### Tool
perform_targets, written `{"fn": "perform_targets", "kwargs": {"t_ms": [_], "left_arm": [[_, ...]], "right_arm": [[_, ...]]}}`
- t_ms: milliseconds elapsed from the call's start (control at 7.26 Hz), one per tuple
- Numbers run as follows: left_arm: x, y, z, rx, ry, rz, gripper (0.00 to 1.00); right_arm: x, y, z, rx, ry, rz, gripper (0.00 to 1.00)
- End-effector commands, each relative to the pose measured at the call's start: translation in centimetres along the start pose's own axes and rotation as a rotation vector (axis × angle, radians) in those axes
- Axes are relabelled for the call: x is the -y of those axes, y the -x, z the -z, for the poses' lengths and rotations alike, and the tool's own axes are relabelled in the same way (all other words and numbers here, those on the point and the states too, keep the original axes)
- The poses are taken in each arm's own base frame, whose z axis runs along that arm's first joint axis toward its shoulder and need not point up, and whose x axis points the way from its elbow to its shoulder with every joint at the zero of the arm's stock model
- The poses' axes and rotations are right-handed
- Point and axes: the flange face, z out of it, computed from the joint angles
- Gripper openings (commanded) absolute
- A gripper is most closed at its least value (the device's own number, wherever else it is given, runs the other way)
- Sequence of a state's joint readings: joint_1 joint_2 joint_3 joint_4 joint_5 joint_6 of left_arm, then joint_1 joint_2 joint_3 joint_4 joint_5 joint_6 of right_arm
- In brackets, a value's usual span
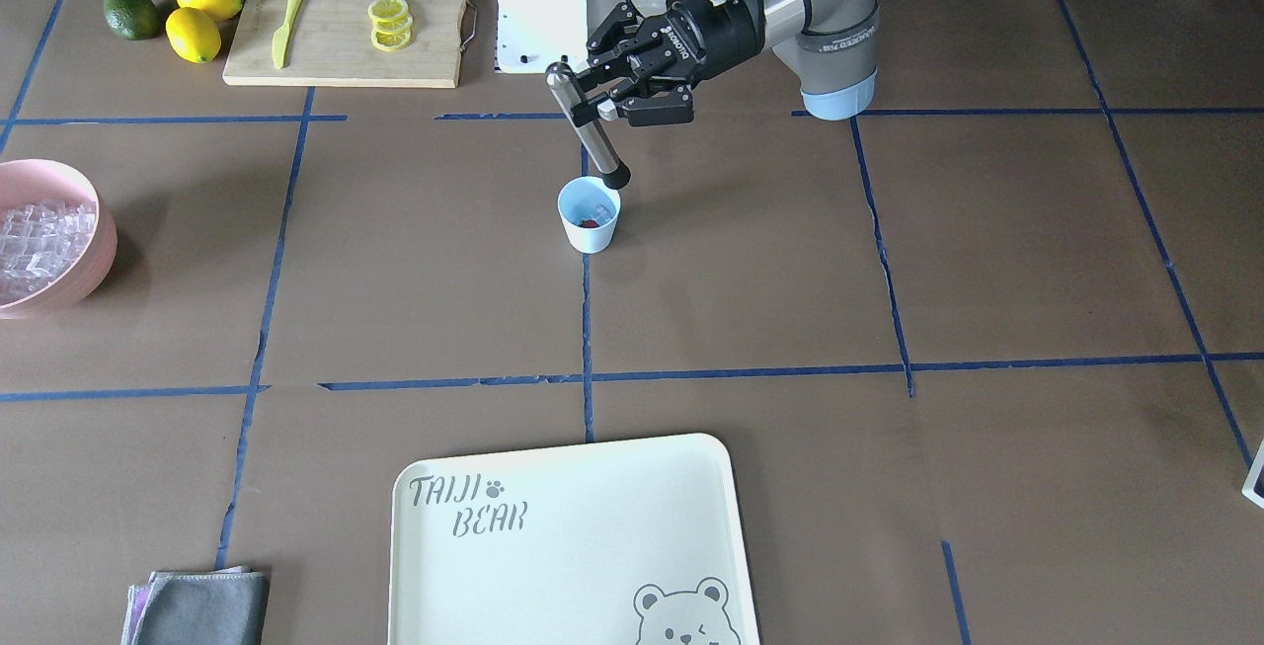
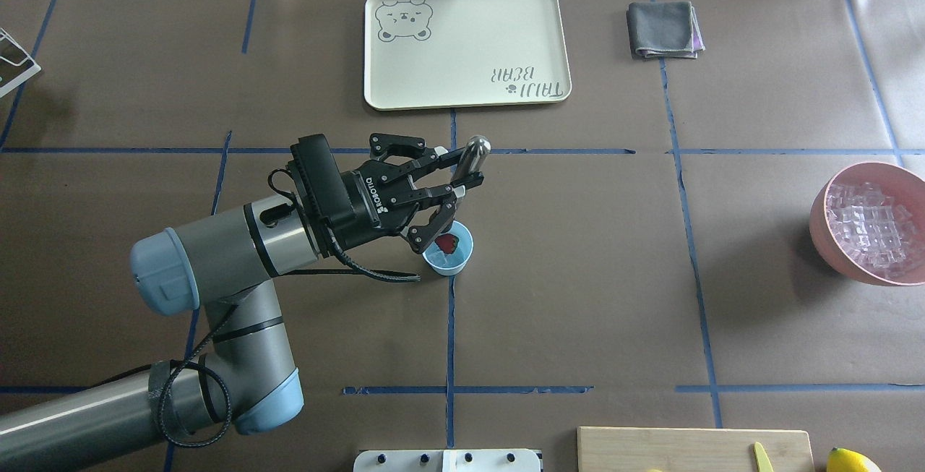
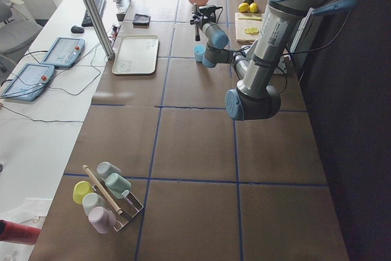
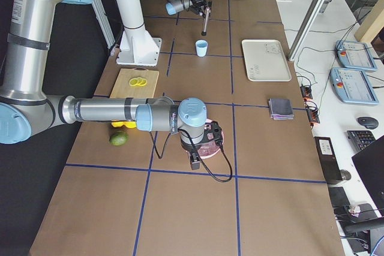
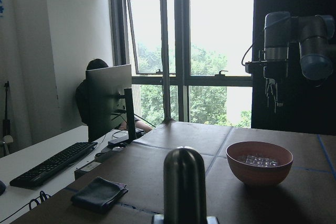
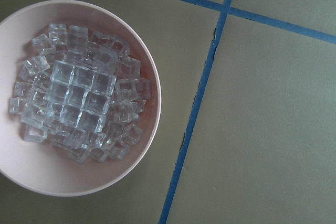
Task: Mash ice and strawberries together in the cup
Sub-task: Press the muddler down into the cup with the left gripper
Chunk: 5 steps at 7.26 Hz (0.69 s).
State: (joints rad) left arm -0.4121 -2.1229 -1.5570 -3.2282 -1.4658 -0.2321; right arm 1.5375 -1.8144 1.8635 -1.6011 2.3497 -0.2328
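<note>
- Front-facing: the left gripper point(image 1: 595, 112) clamped a tilted metal muddler point(image 1: 590, 131), its tip just above the cup point(image 1: 589, 230) mid-bench point(image 1: 790, 280)
- Overhead: the strawberry point(image 2: 448, 243) lay inside the cup
- Left wrist: the right gripper point(image 5: 273, 95) hung over a pink bowl point(image 5: 259, 174); whether it was open or closed could not be told
- Right wrist: ice point(image 6: 79, 95) filled that bowl

My front-facing camera looks steeply down from the operators' side, the robot's base point(image 1: 538, 13) at its top. The overhead one sits behind the shoulders looking forward, so both show the same counter point(image 1: 750, 309) turned end for end, sharing the pale-blue cup point(image 1: 589, 215) and bear tray point(image 1: 612, 566). The two end cameras stand back and look along the counter from opposite ends. My left wrist camera looks level past the muddler point(image 5: 184, 182) toward the windows point(image 5: 210, 51). The right wrist one looks straight down, close on the pink bowl point(image 6: 79, 179) of ice cubes point(image 6: 79, 93), which both share.
</note>
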Motion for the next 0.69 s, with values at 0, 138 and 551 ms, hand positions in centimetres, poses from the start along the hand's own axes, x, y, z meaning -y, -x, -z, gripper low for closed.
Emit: {"fn": "perform_targets", "kwargs": {"t_ms": [0, 138, 551], "left_arm": [[-2.5, 0.0, -0.3, -0.003, -0.031, -0.039, 0.00], [-3.3, 0.0, -0.5, -0.003, -0.032, -0.038, 0.00], [-6.8, -0.1, -1.4, 0.011, -0.037, -0.027, 0.00]], "right_arm": [[-0.1, -0.1, 0.0, -0.001, 0.000, -0.003, 1.00], [-0.1, 0.0, 0.1, 0.000, -0.003, 0.001, 1.00], [-0.2, -0.1, 0.1, 0.000, -0.002, -0.002, 1.00]]}}
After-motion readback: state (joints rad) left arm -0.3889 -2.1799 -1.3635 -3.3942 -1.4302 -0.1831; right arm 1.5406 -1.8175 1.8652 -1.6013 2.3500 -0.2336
